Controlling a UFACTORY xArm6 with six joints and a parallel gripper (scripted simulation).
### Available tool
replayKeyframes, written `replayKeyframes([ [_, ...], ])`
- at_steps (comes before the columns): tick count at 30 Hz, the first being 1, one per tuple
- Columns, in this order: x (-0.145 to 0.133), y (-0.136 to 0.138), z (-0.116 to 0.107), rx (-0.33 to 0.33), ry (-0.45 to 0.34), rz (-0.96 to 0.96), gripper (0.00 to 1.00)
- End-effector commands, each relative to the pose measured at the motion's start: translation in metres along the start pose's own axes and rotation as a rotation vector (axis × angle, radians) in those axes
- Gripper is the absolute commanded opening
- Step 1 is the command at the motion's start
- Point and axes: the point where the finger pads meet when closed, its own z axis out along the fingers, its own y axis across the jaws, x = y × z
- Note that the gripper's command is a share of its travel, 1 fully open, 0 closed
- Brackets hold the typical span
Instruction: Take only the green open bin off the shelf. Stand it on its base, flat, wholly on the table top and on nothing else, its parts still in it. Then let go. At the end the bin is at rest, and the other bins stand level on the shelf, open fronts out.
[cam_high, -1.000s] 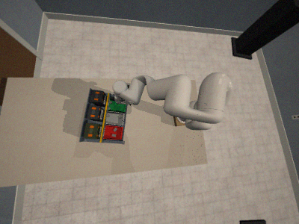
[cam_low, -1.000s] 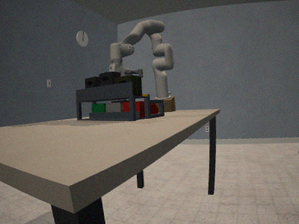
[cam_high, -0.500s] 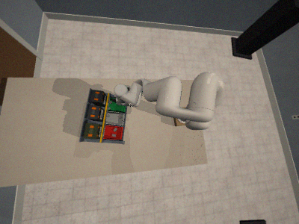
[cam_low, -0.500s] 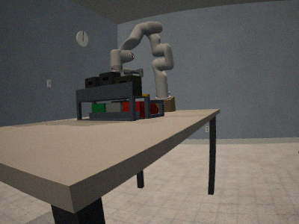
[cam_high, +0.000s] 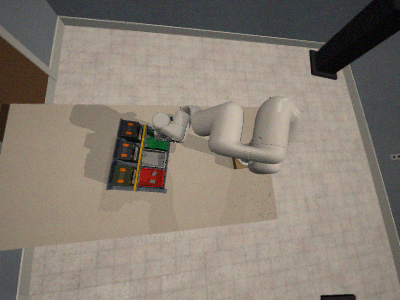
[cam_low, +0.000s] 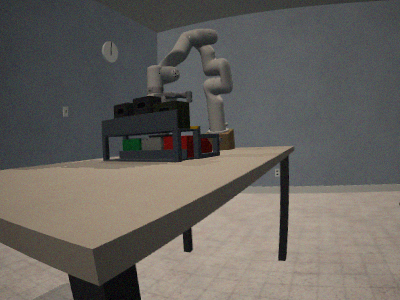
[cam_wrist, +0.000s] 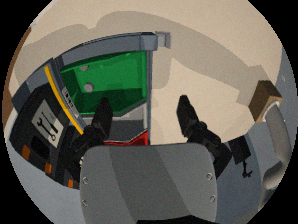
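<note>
Where the green open bin is: one, on the lower tier of the shelf, close to the gripper, partly below it
Parts in the green bin: two grey round ones visible
Gripper: one, spread wide, holding nothing
Two fingers: in the wrist view, one overlaps the green bin's front corner, the other appears over the table top
Other lower bins: two, the grey bin beside the green one, the red bin farthest along from the tool
Upper bins: three dark bins in a row, on the tool's rack side
Shelf: one, two tiers, six bins
Yellow strip: one, between the tiers' rows
Arm: one, reaching from its base to the tool

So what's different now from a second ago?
The arm's wrist has shifted slightly toward the red bin's side of the shelf. Nothing has been taken hold of: the gripper is open. The green bin and the other bins stayed put.
</note>
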Motion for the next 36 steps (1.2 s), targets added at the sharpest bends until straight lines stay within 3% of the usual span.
replayKeyframes([
  [1,0.0001,-0.0009,-0.0031,0.002,0.000,0.000,1.00],
  [36,0.0001,-0.0012,-0.0110,0.002,0.000,0.000,1.00],
])
